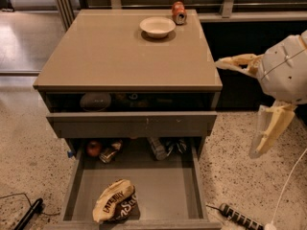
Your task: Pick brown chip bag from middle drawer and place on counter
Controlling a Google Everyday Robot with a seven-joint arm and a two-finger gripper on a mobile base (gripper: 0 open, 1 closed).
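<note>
The brown chip bag [115, 207] lies crumpled on the floor of the open middle drawer [168, 190], near its front left. The tan counter [124, 51] tops the grey cabinet. My gripper [236, 108] hangs to the right of the cabinet, beside the counter's right edge and well above and right of the bag. It is open and empty: one cream finger [237, 63] points left toward the counter edge and the other [267, 131] points down.
A white bowl [157, 26] and a small orange can [179, 12] stand at the counter's back. The upper drawer [129, 123] is slightly open. An apple [94, 148] and other items lie at the middle drawer's back. A power strip [237, 217] and cables lie on the floor.
</note>
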